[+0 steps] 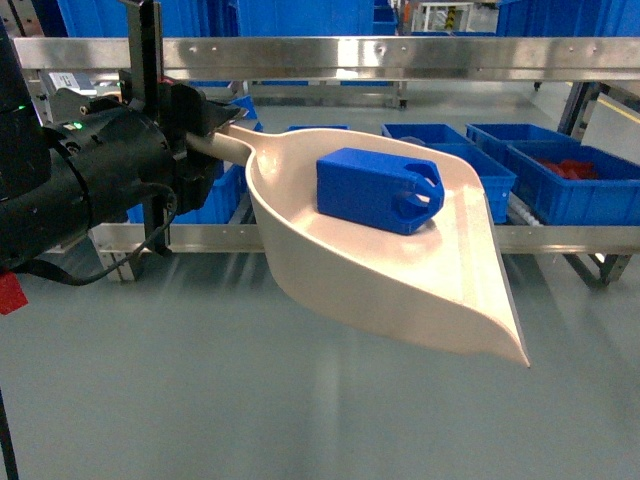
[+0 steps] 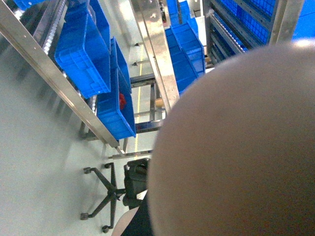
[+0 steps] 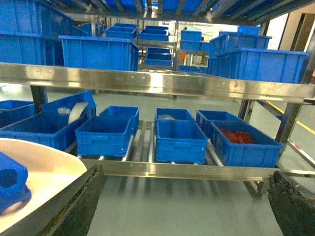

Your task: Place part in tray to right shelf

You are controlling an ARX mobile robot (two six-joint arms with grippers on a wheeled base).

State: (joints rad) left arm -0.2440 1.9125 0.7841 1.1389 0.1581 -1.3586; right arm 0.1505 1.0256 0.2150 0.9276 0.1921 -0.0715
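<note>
1. Filling the right half of the left wrist view, the pale underside of the tray [image 2: 236,147] sits right against the lens and hides the left gripper's jaws there.
2. At the left of the head view, the left gripper [image 1: 205,125] is clamped around the tray's handle [image 1: 225,142], holding the scoop out over the grey floor [image 1: 200,400] like a carried dustpan.
3. Held this way, the tray [image 1: 400,290] is slung with its bowl lowest and its flat lip pointing toward the lower right of the frame, so the raised sides probably keep the load from sliding off.
4. Resting in the bowl at centre frame is the part [image 1: 380,188], a bright-blue block whose rounded, pierced end faces right; it touches the tray floor and lies well apart from the gripper, out along the handle.
5. At the lower edge of the right wrist view, the right gripper [image 3: 182,196] is spread wide, its two dark fingers [image 3: 83,201] standing well apart with nothing between them; the tray rim and a corner of the part show at lower left.
6. Beyond, the right shelf [image 3: 172,169] shows its steel front rail and roller tracks, carrying blue crates [image 3: 179,140]; one crate holds red pieces [image 3: 241,135].
7. Judging from this, the part is loaded and the carry toward the shelf remains.
</note>
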